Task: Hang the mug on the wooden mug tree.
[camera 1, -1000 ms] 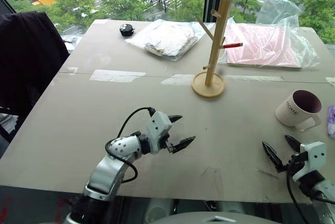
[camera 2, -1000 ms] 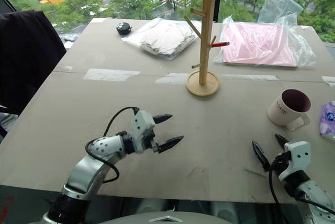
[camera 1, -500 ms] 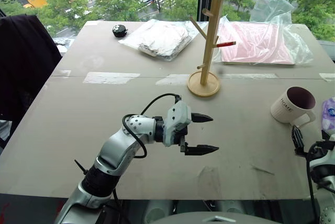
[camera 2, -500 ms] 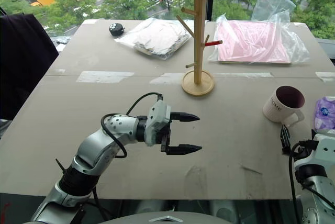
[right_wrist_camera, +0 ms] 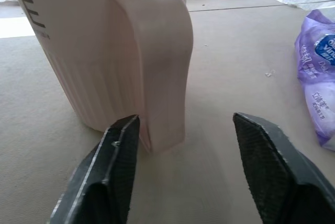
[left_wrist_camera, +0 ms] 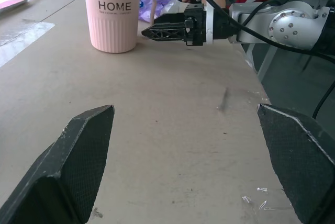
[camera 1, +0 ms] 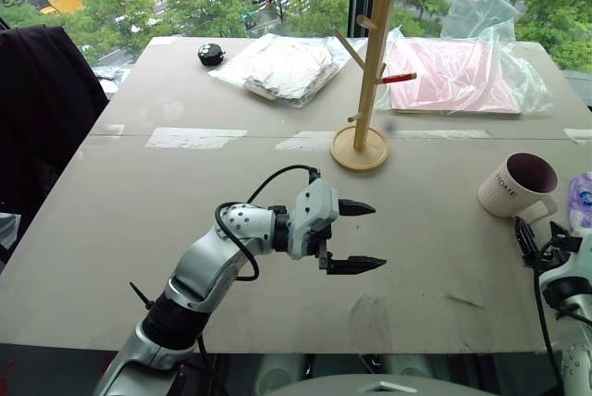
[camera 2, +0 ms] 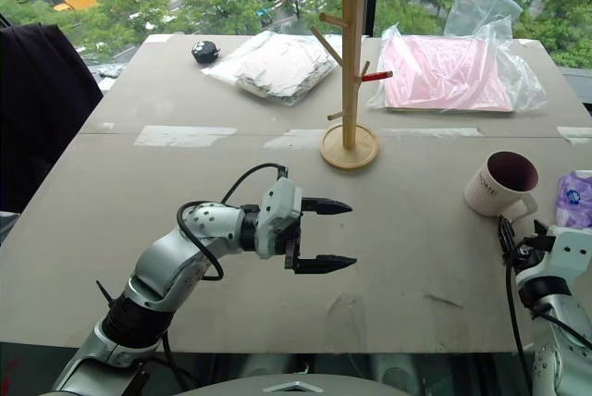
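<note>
On the worktop (camera 1: 185, 192), the mug tree (camera 1: 368, 91) stands mid-table; my left gripper (camera 1: 356, 235) hovers with fingers spread, empty. I am at the pickup step: the mug (camera 1: 518, 186) sits upright near the right edge, my right gripper (right_wrist_camera: 183, 145) straddling its handle (right_wrist_camera: 159, 62), fingers not yet clamped. Next, I judge, squeeze the handle and lift.

Left claw (camera 1: 356, 236) hovers mid-air, arm bent, fingers spread wide and pointing sideways toward the right claw (right_wrist_camera: 180, 150), whose fingers stand apart.
</note>
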You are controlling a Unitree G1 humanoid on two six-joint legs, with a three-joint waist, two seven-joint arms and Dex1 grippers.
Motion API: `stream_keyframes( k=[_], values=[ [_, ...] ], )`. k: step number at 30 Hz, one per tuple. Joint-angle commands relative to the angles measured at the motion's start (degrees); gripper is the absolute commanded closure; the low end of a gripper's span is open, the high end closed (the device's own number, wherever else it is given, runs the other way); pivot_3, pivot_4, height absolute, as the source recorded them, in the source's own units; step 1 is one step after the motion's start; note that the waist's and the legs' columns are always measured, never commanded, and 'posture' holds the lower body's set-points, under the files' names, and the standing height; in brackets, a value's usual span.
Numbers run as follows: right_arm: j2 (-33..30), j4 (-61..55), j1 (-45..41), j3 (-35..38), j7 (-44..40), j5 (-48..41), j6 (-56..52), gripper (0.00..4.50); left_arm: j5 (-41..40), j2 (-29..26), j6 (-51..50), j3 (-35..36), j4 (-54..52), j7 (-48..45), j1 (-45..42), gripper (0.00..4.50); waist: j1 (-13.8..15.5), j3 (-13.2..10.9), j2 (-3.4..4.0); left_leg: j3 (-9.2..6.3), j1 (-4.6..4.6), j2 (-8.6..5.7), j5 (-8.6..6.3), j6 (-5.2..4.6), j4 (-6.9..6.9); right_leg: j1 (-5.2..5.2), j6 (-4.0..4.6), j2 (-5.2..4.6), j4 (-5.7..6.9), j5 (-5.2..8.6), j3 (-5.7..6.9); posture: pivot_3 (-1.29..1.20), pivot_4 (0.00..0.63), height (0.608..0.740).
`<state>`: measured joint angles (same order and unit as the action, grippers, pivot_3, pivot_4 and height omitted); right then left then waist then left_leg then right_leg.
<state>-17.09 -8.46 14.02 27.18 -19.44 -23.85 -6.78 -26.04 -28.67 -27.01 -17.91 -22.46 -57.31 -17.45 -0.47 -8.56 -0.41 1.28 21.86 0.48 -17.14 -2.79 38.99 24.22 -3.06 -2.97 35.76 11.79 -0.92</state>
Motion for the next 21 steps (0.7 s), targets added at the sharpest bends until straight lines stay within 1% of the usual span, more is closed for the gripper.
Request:
stream_keyframes(
  k=[1, 2, 3, 4, 11, 16, 18, 21],
  values=[
    [-0.9, 0.1, -1.4, 0.5, -1.4, -1.1, 1.4, 3.52, -0.5, 0.0, 0.7, 1.6, -2.9, 0.7, -0.8, 0.0, -0.1, 0.0, 0.0, 0.0, 0.0, 0.0, 0.0, 0.0, 0.0, 0.0, 0.0, 0.0, 0.0, 0.0, -0.01, 0.0, 0.15, 0.74],
    [-1.0, 0.3, -1.6, 0.4, -1.8, -1.0, 1.4, 4.16, -0.5, 0.1, 0.5, 1.5, -3.0, 0.9, -0.9, 0.0, -0.1, 0.0, 0.0, 0.02, -0.01, 0.0, 0.0, 0.0, 0.0, 0.0, 0.0, 0.0, 0.02, 0.0, -0.02, 0.0, 0.15, 0.74],
    [-1.2, 0.4, -1.8, 0.2, -2.1, -1.0, 1.3, 4.38, -0.6, 0.2, 0.4, 1.5, -3.2, 1.2, -0.8, 0.0, -0.1, 0.0, 0.0, 0.01, -0.01, 0.0, 0.0, 0.0, 0.0, 0.0, 0.0, 0.0, 0.02, 0.0, -0.02, 0.0, 0.15, 0.74],
    [-1.3, 0.5, -1.9, 0.1, -2.3, -1.0, 1.2, 4.45, -0.8, 0.3, 0.2, 1.6, -3.4, 1.5, -0.8, 0.0, -0.1, 0.0, 0.0, 0.01, -0.02, 0.0, 0.0, 0.0, 0.0, 0.0, 0.0, 0.01, 0.03, 0.0, -0.02, 0.0, 0.15, 0.74],
    [-3.4, 1.9, -3.4, -0.7, -3.9, -0.2, 0.6, 4.45, -1.3, 1.0, -0.6, 1.8, -4.4, 3.2, -0.6, 0.0, -0.1, 0.0, 0.0, 0.03, -0.02, -0.02, 0.0, 0.0, 0.01, 0.0, 0.0, 0.0, 0.04, -0.01, -0.05, 0.0, 0.15, 0.74],
    [-8.5, 1.5, -6.4, -3.3, -7.2, 1.2, -1.1, 4.45, -2.3, 1.9, 0.1, 3.0, -5.4, 5.1, 1.4, 0.0, -0.3, 0.0, 0.01, 0.06, -0.07, -0.04, 0.01, 0.0, 0.01, -0.01, 0.0, 0.01, 0.08, -0.01, -0.1, 0.0, 0.15, 0.74],
    [-11.2, 0.3, -8.3, -4.8, -9.3, 0.8, -3.0, 4.45, -4.1, 3.9, 1.2, 4.8, -5.7, 6.6, 3.0, 0.0, -0.3, 0.0, 0.01, 0.04, -0.07, -0.03, 0.01, 0.0, 0.01, -0.01, 0.0, 0.02, 0.08, -0.01, -0.09, 0.0, 0.15, 0.74],
    [-16.8, -2.2, -13.0, -8.5, -14.4, 0.1, -6.9, 4.45, -3.0, 6.6, 5.9, 7.3, -5.4, 9.1, 7.0, 0.0, -0.3, 0.0, 0.01, 0.07, -0.06, -0.03, 0.01, 0.0, 0.07, -0.02, 0.0, 0.01, 0.1, -0.02, -0.13, 0.0, 0.15, 0.74]
  ],
)
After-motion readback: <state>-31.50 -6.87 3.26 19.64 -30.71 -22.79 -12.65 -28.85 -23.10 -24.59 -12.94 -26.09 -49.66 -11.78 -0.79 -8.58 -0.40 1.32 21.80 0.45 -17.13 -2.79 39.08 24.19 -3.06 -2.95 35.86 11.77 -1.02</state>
